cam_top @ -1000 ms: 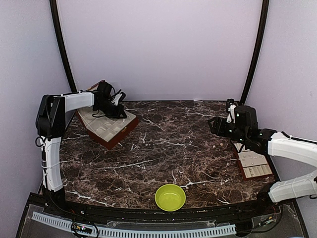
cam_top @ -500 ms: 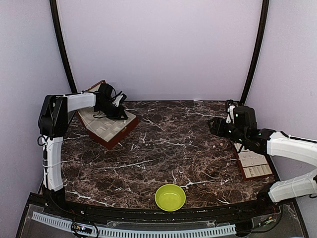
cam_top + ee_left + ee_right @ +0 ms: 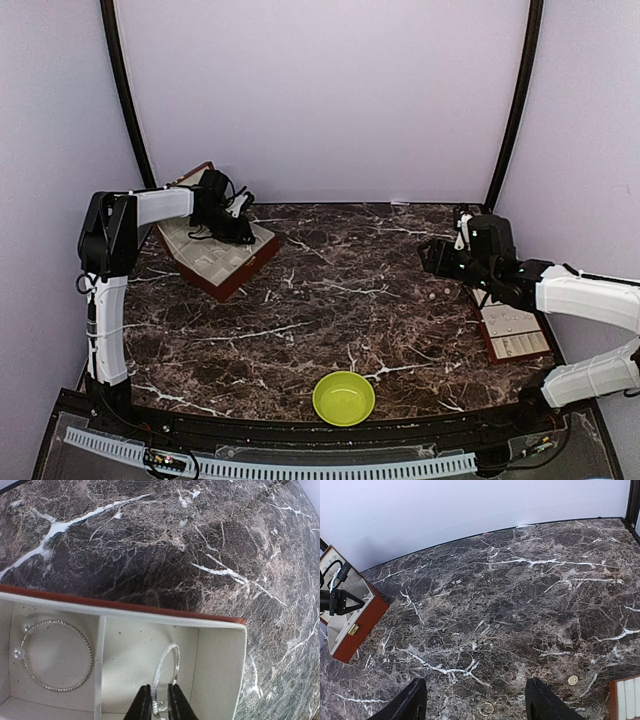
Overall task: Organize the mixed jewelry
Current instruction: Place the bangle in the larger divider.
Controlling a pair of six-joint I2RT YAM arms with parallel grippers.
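The left arm (image 3: 150,205) stretches out to the box (image 3: 215,262) at the back left, and the left gripper (image 3: 159,686) dips into one cream slot. Its fingers are close together, with a thin silver hoop (image 3: 156,680) standing between them. I cannot tell if they pinch it. Another hoop (image 3: 91,656) lies flat in the next slot. The right arm (image 3: 585,295) reaches in low from the right side. The right gripper (image 3: 475,681) hangs over the table (image 3: 520,605) with its fingers spread wide, holding nothing. A tiny ring (image 3: 486,709) lies on the table below it.
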